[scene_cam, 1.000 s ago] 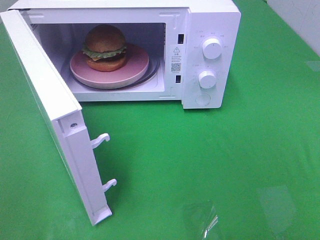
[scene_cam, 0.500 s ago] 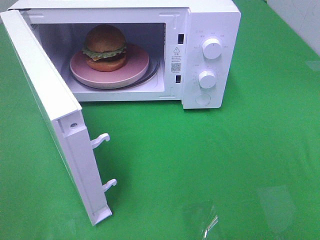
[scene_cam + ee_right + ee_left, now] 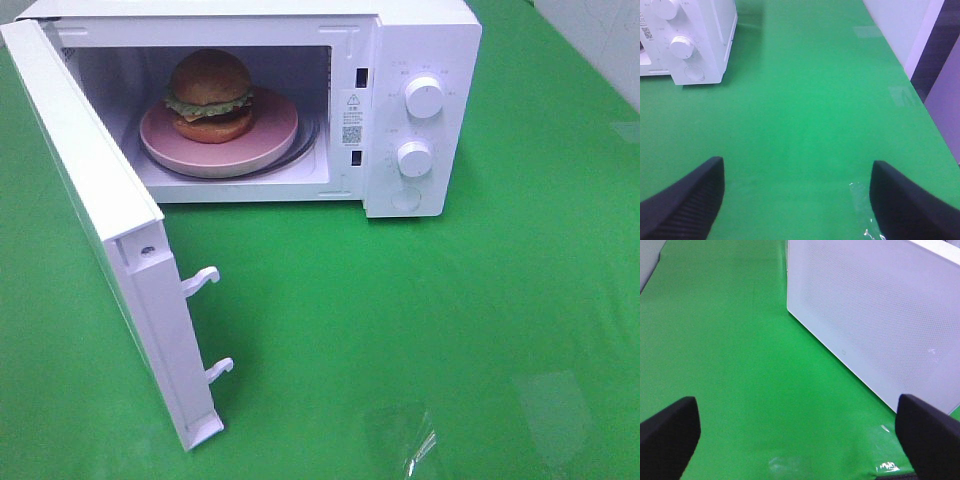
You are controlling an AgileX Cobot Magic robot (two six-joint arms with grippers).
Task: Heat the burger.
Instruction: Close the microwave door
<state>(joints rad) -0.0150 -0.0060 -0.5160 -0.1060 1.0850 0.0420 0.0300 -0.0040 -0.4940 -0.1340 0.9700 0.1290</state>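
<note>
The burger [image 3: 210,96], with brown bun, green lettuce and yellow cheese, sits on a pink plate [image 3: 272,130] inside the white microwave [image 3: 420,40]. The microwave door [image 3: 110,230] stands wide open, swung toward the front left. Neither arm shows in the exterior high view. My left gripper [image 3: 800,435] is open over green cloth, with the outer face of the door [image 3: 875,315] ahead of it. My right gripper [image 3: 797,195] is open over bare green cloth, with the microwave's control panel [image 3: 690,40] far ahead of it. Both grippers hold nothing.
Two white knobs [image 3: 424,97] and a round button sit on the microwave's right panel. Door latches [image 3: 203,279] stick out from the open door's edge. Green cloth [image 3: 450,320] covers the table. A white wall [image 3: 900,25] borders the table's right edge.
</note>
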